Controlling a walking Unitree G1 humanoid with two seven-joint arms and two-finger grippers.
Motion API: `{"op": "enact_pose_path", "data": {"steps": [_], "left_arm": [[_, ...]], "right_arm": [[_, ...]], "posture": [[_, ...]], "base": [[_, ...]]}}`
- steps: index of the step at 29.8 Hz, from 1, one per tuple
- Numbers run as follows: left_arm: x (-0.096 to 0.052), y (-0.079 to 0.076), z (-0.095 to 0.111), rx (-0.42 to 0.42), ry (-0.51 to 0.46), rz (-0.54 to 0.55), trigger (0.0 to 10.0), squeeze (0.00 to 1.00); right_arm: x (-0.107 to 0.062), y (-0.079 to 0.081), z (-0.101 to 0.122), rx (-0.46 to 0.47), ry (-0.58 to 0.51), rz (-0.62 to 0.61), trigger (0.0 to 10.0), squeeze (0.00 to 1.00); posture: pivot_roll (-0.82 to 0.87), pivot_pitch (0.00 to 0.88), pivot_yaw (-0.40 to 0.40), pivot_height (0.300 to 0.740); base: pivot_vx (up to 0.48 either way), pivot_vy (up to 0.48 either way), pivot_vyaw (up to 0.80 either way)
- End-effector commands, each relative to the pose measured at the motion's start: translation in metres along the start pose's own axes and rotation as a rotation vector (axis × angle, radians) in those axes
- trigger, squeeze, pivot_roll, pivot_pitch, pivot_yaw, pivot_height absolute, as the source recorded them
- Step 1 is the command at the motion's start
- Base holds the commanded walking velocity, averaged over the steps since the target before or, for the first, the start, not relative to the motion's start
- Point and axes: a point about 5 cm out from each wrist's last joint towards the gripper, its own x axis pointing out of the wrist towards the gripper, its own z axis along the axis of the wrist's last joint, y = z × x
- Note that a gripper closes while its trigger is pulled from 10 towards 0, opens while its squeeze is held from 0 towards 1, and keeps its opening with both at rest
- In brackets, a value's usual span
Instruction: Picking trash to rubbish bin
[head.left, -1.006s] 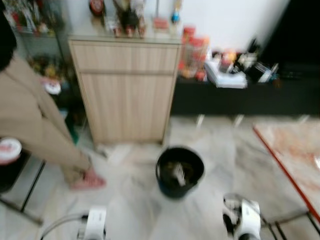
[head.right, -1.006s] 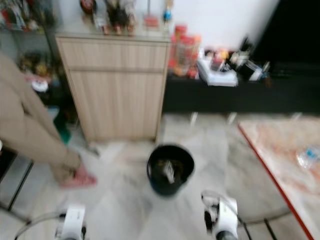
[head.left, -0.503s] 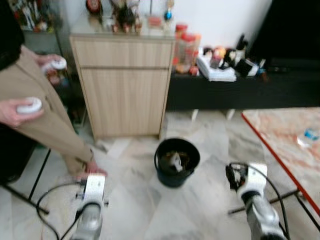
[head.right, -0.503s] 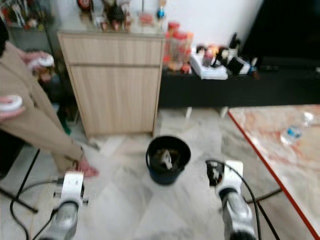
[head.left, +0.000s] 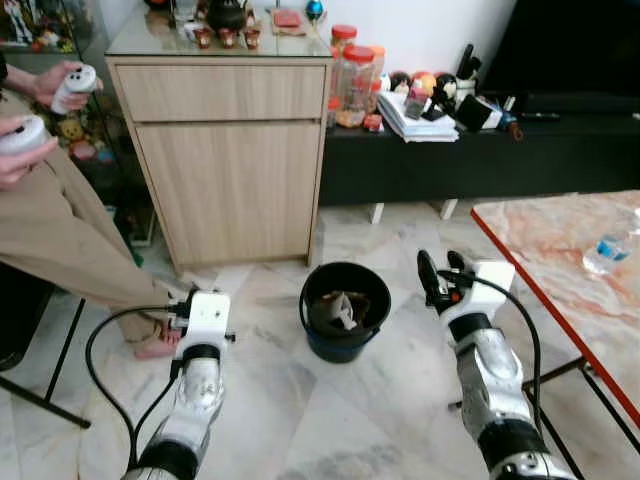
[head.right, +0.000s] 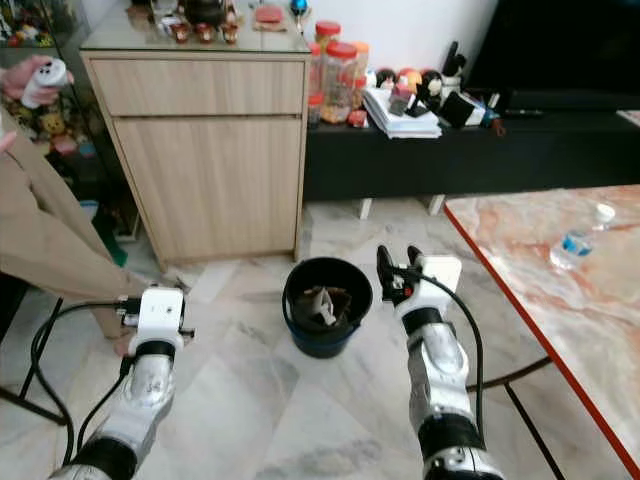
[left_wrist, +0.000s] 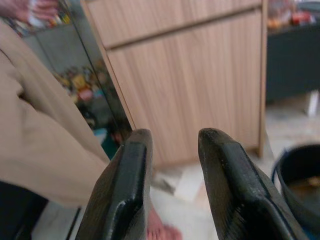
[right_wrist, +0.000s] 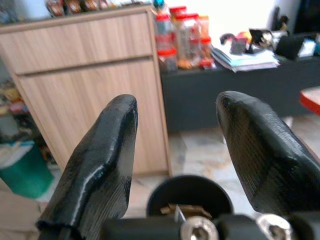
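Note:
A black rubbish bin (head.left: 345, 312) stands on the marble floor before the wooden cabinet, with crumpled paper trash (head.left: 338, 310) inside it. My right gripper (head.left: 440, 270) is raised just right of the bin's rim, open, with nothing between its fingers; its wrist view looks over the bin (right_wrist: 190, 192). My left gripper (left_wrist: 175, 137) is left of the bin, open and holding nothing, and points at the cabinet and a person's leg. A clear plastic bottle (head.left: 605, 252) lies on the marble table at the right.
A wooden cabinet (head.left: 225, 150) stands behind the bin, beside a low black bench (head.left: 470, 160) with jars and papers. A person (head.left: 60, 230) sits at the left holding white controllers, a foot near my left arm. The red-edged table (head.left: 560, 290) borders the right.
The camera has shifted and the picture has sharpened. Both arms have risen into view, the right gripper coming up beside the bin. The person's hands have lifted.

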Motion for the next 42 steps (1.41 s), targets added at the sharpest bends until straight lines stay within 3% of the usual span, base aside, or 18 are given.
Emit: {"op": "enact_pose_path", "data": {"steps": [1,6,11,18,29,42], "left_arm": [[0.011,-0.003,0.019,-0.01,-0.074,0.012,10.0,0.0],[0.017,-0.005,0.036,0.03,-0.159,-0.031,10.0,0.0],[0.012,-0.008,0.031,0.101,-0.175,-0.082,10.0,0.0],[0.011,-0.014,0.023,0.073,-0.132,-0.086,10.0,0.0],[0.012,-0.014,0.03,0.053,-0.169,-0.085,10.0,0.0],[0.009,-0.02,0.033,0.039,-0.172,-0.088,10.0,0.0]], "right_arm": [[0.006,0.005,0.012,0.006,-0.046,0.011,10.0,0.0],[0.009,0.006,0.016,0.001,-0.056,0.006,10.0,0.0],[0.005,0.006,0.011,0.005,-0.036,-0.005,10.0,0.0],[-0.002,0.003,-0.004,0.0,0.015,-0.032,10.0,0.0],[-0.005,-0.001,0.001,-0.01,-0.02,-0.06,10.0,0.0],[-0.001,0.009,0.001,0.005,-0.016,-0.04,10.0,0.0]], "posture": [[0.1,0.0,-0.125,0.74],[0.1,0.0,-0.122,0.74],[0.11,0.0,-0.117,0.74],[0.11,0.0,-0.124,0.74],[0.1,0.0,-0.115,0.74],[0.11,0.0,-0.115,0.74]], "base": [[0.0,0.0,0.0],[0.0,0.0,0.0],[0.0,0.0,0.0],[0.0,0.0,0.0],[0.0,0.0,0.0],[0.0,0.0,0.0]]}}
